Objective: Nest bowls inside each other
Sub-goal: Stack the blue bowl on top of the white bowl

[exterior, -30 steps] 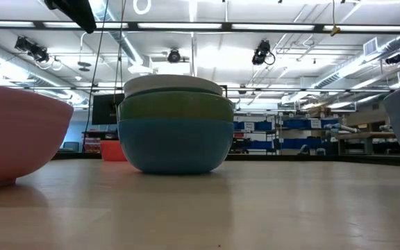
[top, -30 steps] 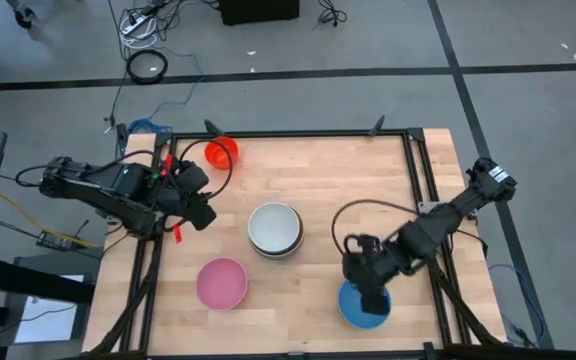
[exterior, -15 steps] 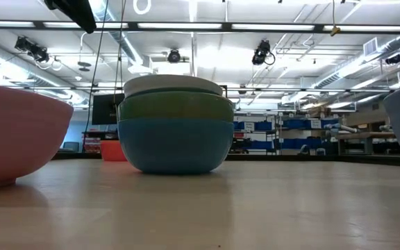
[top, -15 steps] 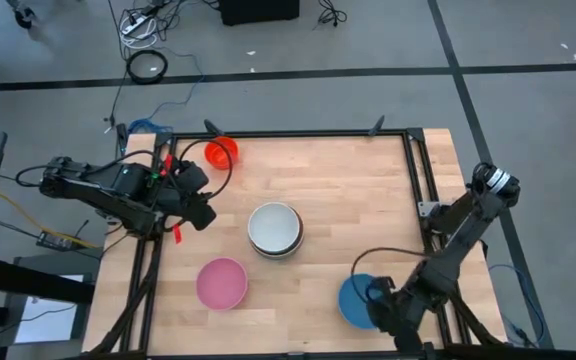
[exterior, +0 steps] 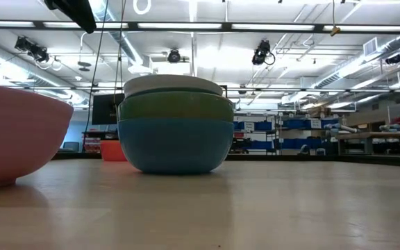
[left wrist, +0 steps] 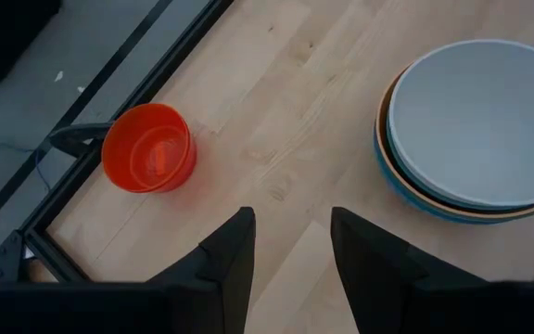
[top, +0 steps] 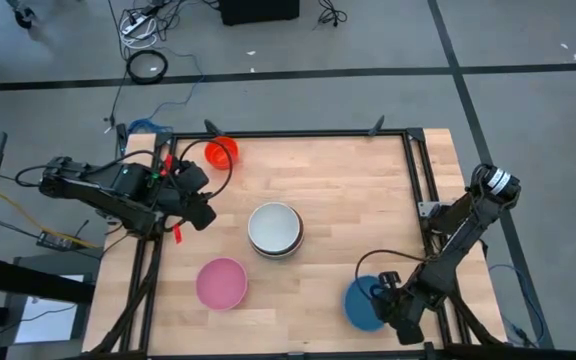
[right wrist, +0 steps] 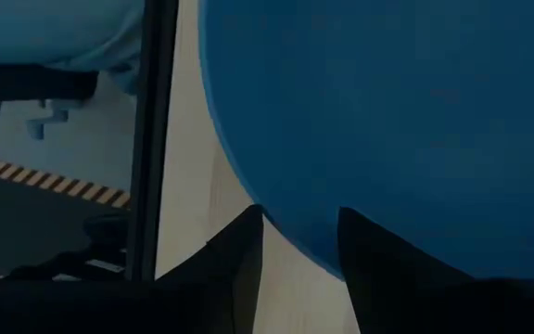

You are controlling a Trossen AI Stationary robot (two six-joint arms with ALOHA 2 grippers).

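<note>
Four bowl groups on the table: one red bowl [top: 221,153], one pink bowl [top: 221,283], one blue bowl [top: 360,304], one nested stack [top: 274,229]; two arms

We find no legible text, label, brand, number or sign in any of the four views. The bowls carry no markings that we can read, and neither do the table or the arms. In the low view, the shelves in the room beyond the table hold items too small and blurred for us to make out any lettering.
</note>
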